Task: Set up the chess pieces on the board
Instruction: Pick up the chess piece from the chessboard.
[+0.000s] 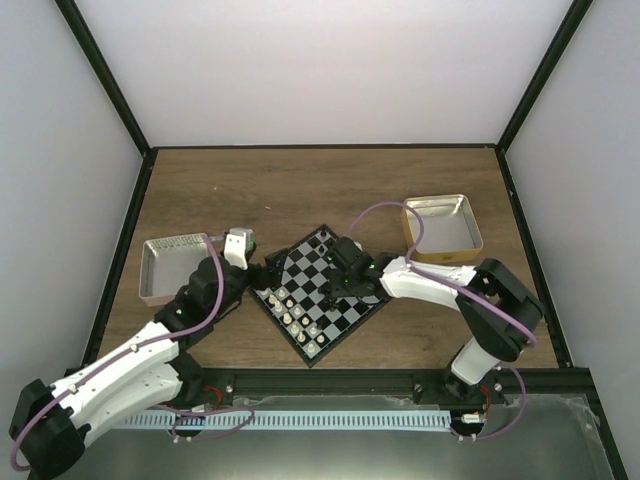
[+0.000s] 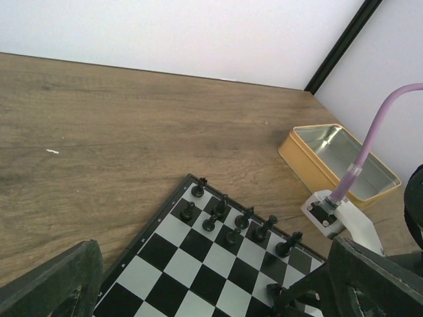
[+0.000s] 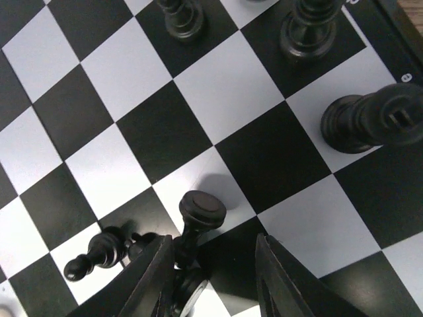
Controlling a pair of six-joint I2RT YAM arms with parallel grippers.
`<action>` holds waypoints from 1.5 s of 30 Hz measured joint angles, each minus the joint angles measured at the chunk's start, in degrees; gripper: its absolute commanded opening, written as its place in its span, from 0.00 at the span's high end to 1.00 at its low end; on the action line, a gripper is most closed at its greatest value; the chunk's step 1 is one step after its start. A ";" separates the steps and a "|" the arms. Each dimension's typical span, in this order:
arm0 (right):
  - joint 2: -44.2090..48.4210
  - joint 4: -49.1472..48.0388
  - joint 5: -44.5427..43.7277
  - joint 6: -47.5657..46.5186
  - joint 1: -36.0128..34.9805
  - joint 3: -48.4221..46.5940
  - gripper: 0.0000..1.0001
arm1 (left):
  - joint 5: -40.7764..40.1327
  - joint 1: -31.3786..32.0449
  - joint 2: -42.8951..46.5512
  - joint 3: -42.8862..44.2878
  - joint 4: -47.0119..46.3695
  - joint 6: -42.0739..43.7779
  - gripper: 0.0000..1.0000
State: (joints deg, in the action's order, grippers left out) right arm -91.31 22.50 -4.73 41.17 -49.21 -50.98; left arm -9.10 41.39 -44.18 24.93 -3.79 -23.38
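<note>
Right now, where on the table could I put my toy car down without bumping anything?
Biggest free patch: bare table wood between the back wall and the board, left tray and right tray. Crowded: both sides of the board, where the left arm and right arm lie, and two board edges, lined with chess pieces.

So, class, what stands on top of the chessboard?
Black pieces line one edge and white pieces the opposite edge of the board; the right gripper hangs over it, hiding the squares beneath.
</note>
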 measured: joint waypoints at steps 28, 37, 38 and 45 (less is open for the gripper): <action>-6.49 -0.98 -5.07 0.24 -0.17 -5.70 0.56 | 0.00 0.00 -3.02 -0.22 -0.46 0.68 0.04; -10.80 -0.15 -8.15 -2.34 -0.17 -10.10 0.76 | -0.33 0.00 -2.43 -0.22 -0.37 0.87 0.04; -11.02 -0.22 -8.50 -2.54 -0.17 -10.29 0.79 | -0.46 0.00 -2.16 -0.22 -0.37 0.85 0.04; -11.10 -0.13 -9.46 -2.78 -0.20 -10.40 0.85 | -0.66 -0.02 -1.33 -0.22 -0.35 0.66 0.04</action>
State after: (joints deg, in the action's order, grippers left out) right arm -102.41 22.37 -14.20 38.39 -49.41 -61.39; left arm -9.76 41.36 -45.52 24.71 -4.14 -22.72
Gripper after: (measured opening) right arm 0.170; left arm 0.957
